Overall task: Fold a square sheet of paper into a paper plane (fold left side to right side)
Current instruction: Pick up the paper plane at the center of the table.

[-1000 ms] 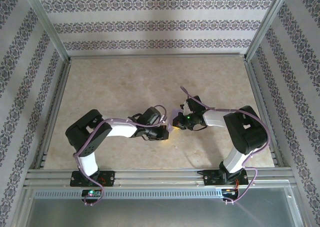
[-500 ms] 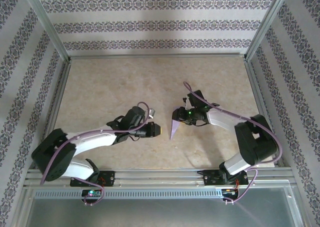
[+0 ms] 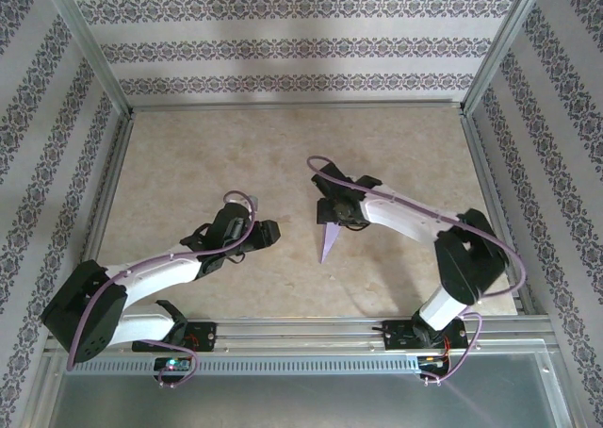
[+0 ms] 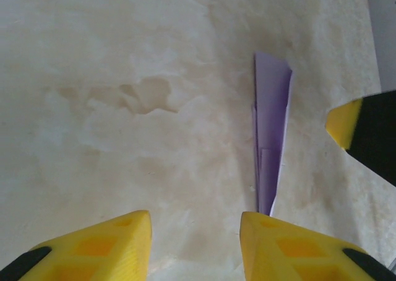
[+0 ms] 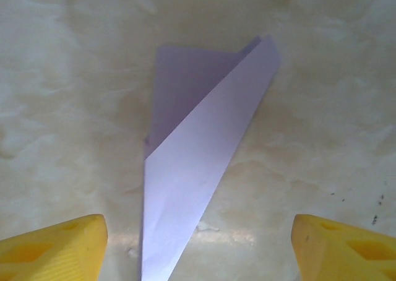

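Top view: the plane [image 3: 329,242] lies flat at centre. The left gripper [image 3: 268,232] reaches in from lower left, and the right gripper [image 3: 332,211] bends over the plane's upper end. Left wrist: jaws parted, empty, plane at upper right. Right wrist: jaws wide apart, plane lying free at centre.

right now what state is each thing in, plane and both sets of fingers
paper plane: folded into a narrow pointed dart, lying on the table, not held
left fingers: open, nothing between them
right fingers: open wide, one on either side of the plane, not touching it
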